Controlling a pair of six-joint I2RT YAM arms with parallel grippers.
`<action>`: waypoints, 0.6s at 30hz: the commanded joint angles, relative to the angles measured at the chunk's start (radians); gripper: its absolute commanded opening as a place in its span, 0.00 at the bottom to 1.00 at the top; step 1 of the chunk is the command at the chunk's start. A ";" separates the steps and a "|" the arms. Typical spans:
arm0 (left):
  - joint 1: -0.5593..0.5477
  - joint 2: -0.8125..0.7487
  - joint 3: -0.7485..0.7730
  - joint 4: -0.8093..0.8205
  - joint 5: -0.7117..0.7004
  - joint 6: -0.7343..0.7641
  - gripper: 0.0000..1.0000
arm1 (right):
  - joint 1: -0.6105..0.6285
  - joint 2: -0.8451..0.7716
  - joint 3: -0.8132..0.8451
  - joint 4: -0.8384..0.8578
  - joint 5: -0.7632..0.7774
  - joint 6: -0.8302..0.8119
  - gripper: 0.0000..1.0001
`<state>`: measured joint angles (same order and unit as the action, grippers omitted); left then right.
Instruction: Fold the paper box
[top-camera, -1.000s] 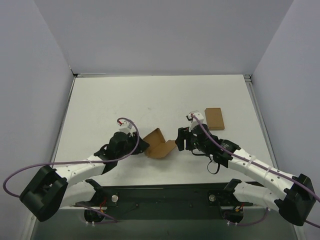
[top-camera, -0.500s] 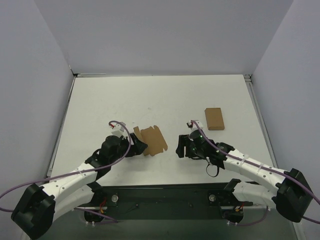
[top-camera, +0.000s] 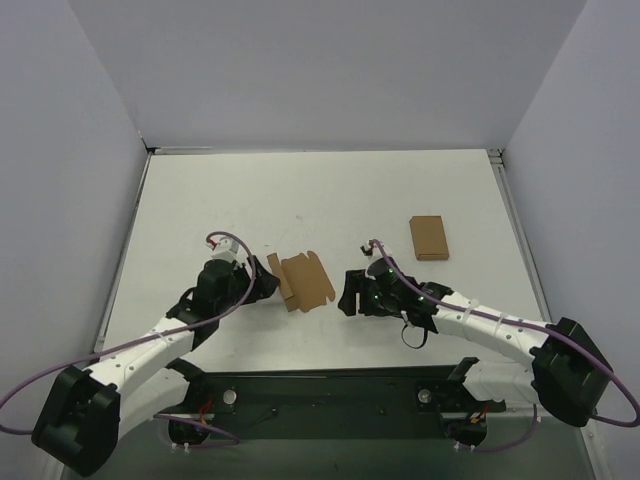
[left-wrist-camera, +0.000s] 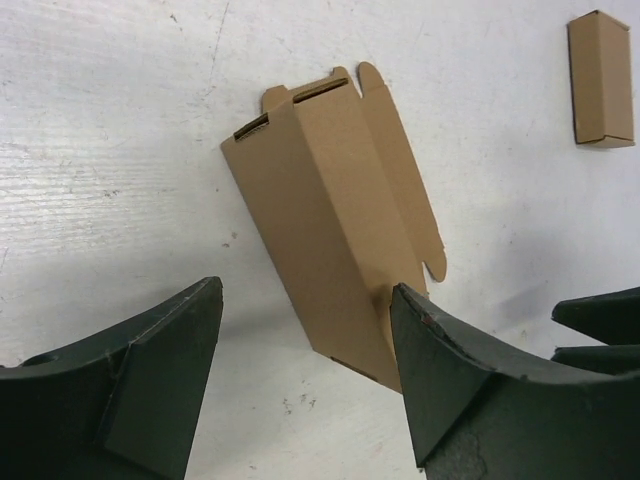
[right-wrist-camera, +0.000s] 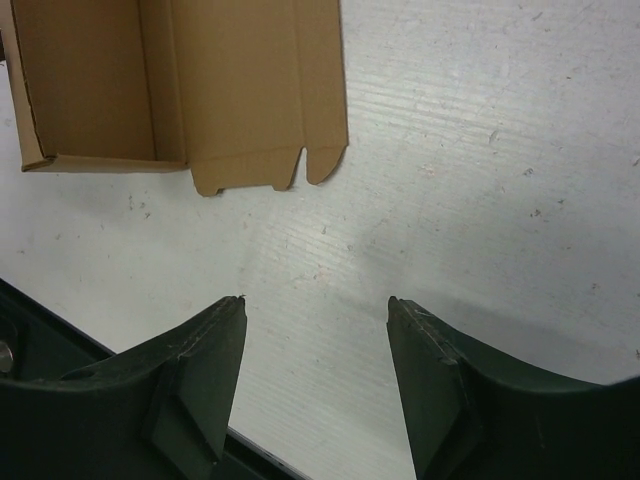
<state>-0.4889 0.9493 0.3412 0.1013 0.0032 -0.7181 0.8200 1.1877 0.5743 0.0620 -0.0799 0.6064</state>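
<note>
The paper box, brown kraft card with notched flaps, lies part-folded on the white table between my two grippers. In the left wrist view the paper box runs away from me, its near end between my open left gripper fingers, close against the right-hand one. From above, the left gripper sits at the box's left edge. My right gripper stands open just right of it. In the right wrist view the paper box shows its open inside at top left, apart from the empty right gripper.
A narrower plain brown cardboard rectangle lies at the back right, seen too in the left wrist view. The black base rail runs along the near edge. Grey walls enclose the table on three sides.
My left gripper has opened and let go of the box, which now lies lower and flatter on the table. The left arm drew back leftwards. The right gripper shifted left, staying open.
</note>
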 joint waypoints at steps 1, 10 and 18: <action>0.010 0.039 0.039 0.063 -0.003 0.043 0.77 | 0.013 0.012 0.033 0.028 -0.008 0.012 0.58; 0.013 0.074 -0.013 0.052 -0.003 0.036 0.67 | 0.018 0.038 0.042 0.030 0.002 0.009 0.58; 0.015 0.023 -0.045 -0.012 -0.019 0.020 0.66 | 0.028 0.041 0.067 0.016 0.009 0.000 0.58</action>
<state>-0.4820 0.9989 0.3317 0.1635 0.0063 -0.6987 0.8341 1.2270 0.5930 0.0746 -0.0834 0.6056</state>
